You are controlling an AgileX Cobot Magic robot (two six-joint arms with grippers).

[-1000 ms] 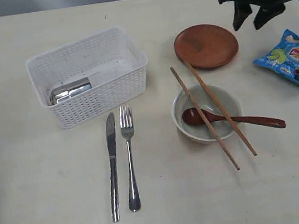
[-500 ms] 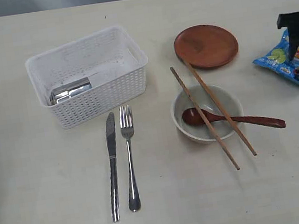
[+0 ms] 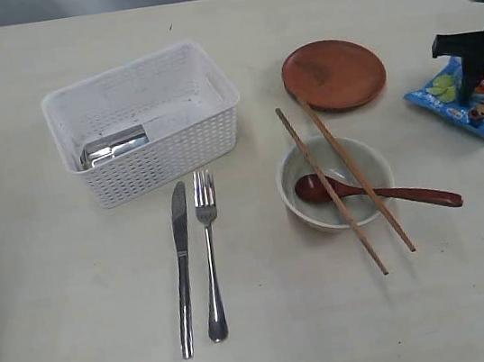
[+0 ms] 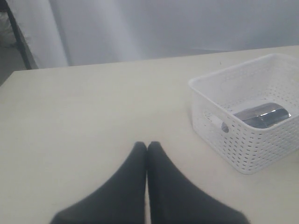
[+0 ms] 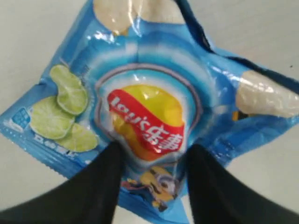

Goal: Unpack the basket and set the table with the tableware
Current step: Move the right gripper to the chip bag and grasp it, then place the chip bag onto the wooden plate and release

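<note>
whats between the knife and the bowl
The fork lies close beside the knife, parallel to it. From the fork on to the bowl the table is bare. The exterior view shows this.

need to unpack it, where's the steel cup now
The steel cup lies on its side inside the white basket, at its left end in the exterior view.

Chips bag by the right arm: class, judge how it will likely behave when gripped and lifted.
The chips bag looks puffed and wrinkled, so it is probably light and will give when squeezed. Its glossy film shows glare, so it may slip between fingers.
</note>
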